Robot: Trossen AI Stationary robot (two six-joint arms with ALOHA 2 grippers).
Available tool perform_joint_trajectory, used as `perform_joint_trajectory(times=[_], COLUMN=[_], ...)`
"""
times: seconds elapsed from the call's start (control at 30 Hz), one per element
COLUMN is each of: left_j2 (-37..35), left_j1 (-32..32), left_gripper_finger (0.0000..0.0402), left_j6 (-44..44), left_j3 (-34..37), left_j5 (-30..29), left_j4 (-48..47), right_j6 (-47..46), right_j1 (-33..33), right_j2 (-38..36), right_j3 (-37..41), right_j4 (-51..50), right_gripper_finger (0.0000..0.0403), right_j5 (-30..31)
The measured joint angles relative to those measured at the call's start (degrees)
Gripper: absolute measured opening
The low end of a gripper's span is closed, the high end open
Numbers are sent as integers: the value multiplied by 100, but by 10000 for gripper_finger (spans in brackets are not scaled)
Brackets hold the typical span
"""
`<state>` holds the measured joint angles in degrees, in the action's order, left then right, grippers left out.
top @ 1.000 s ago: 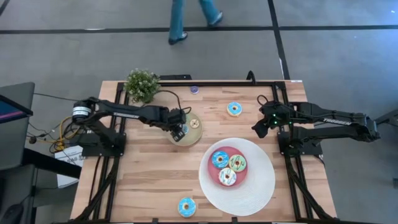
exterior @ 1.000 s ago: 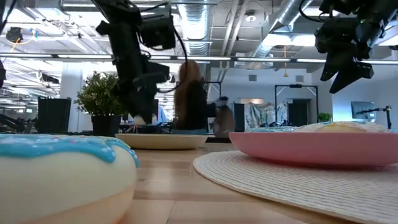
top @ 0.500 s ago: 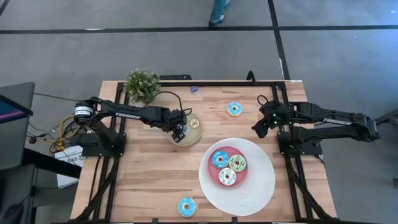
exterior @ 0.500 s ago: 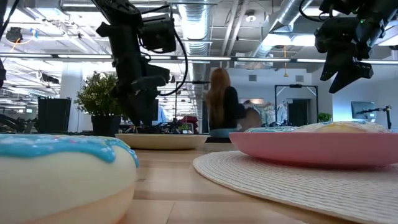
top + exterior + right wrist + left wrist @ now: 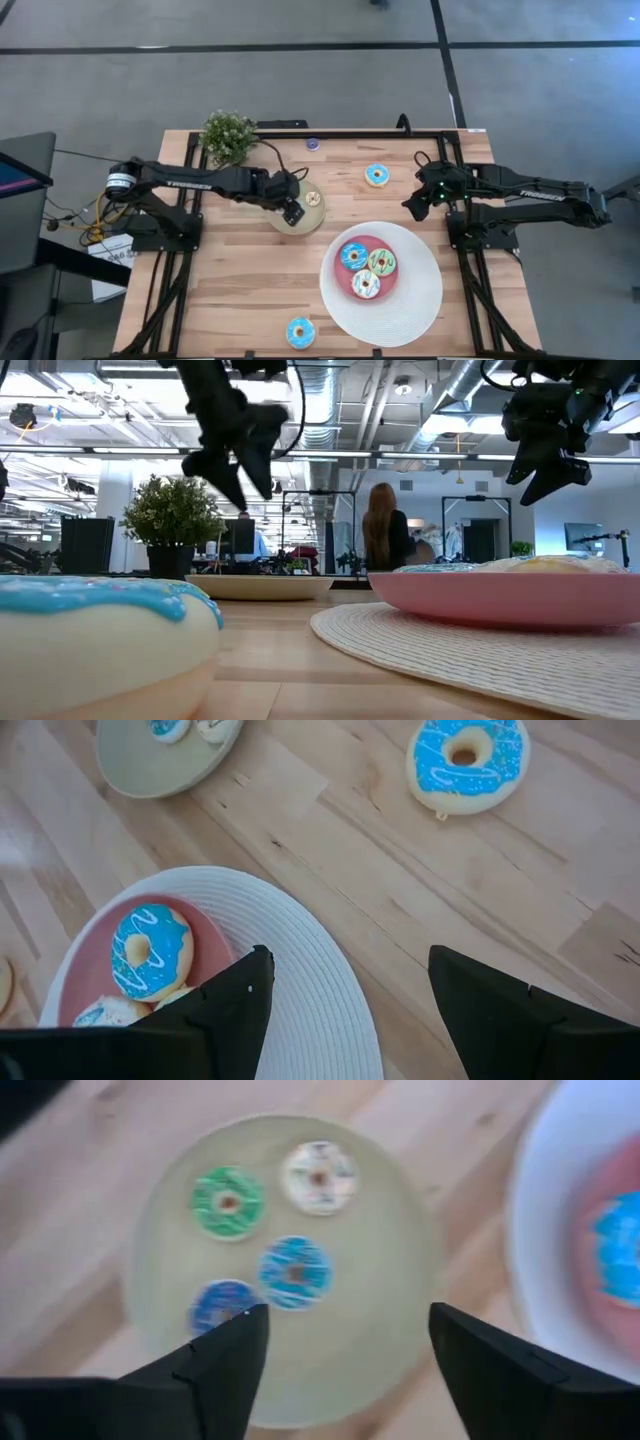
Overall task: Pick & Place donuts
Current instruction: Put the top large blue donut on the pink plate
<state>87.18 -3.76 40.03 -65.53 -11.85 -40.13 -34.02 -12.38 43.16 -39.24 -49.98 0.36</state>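
Observation:
A small tan plate (image 5: 302,209) carries several tiny donuts; the left wrist view shows a green one (image 5: 228,1202), a cream one (image 5: 320,1176) and two blue ones (image 5: 295,1273). My left gripper (image 5: 293,211) (image 5: 347,1315) hovers open and empty above this plate, raised well clear in the low view (image 5: 235,455). Three larger donuts, blue (image 5: 353,255), green (image 5: 382,262) and white (image 5: 366,285), lie on a pink plate. Blue donuts rest flat on the table at the far side (image 5: 377,175) (image 5: 466,762) and near edge (image 5: 300,332). My right gripper (image 5: 412,205) (image 5: 350,955) waits open, high.
The big white placemat (image 5: 425,300) fills the table's near right part. A potted plant (image 5: 228,136) stands at the far left corner, with a tiny purple donut (image 5: 313,143) at the far edge. Bare wood lies near left. A person stands in the room beyond.
My left gripper has risen from just above the tan plate to well above it, tipping as it went and shifting slightly toward the table's right. The plates and the donuts lie as before.

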Motion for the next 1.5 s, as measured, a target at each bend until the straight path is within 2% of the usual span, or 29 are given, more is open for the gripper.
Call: perform_joint_trajectory(times=[0.1,0.37,0.43,0.53,0.63,0.73,0.83,0.93,1.13,1.27,1.5], left_j2=[0,1,2,2,4,7,7,7,-124,-306,-957], left_j1=[332,1058,1232,1526,1807,1996,2098,2138,2183,2184,2443], left_gripper_finger=[218,36,10,11,6,2,1,0,0,0,0], left_j6=[267,1108,1125,966,372,-204,-174,-150,-542,-483,-120], left_j3=[-144,-263,-263,-265,-267,-267,-267,-249,318,820,1437], left_j5=[4,-60,-63,-54,129,355,172,15,206,434,278], left_j4=[45,285,529,926,943,894,703,287,942,1268,1461], right_j6=[0,-2,-1,0,-2,-2,-2,-38,327,750,1200], right_j1=[0,0,0,0,0,-2,-15,-203,-1047,-1651,-2291], right_j2=[0,0,0,0,31,150,351,764,2094,3015,4292], right_j3=[0,0,0,0,0,0,-1,-123,-616,-909,-1523], right_j4=[1,-6,-6,-5,120,549,955,1031,867,861,869], right_gripper_finger=[256,256,256,256,256,256,256,256,256,256,256], right_j5=[-2,-4,-4,-3,191,781,1463,1715,1286,859,333])
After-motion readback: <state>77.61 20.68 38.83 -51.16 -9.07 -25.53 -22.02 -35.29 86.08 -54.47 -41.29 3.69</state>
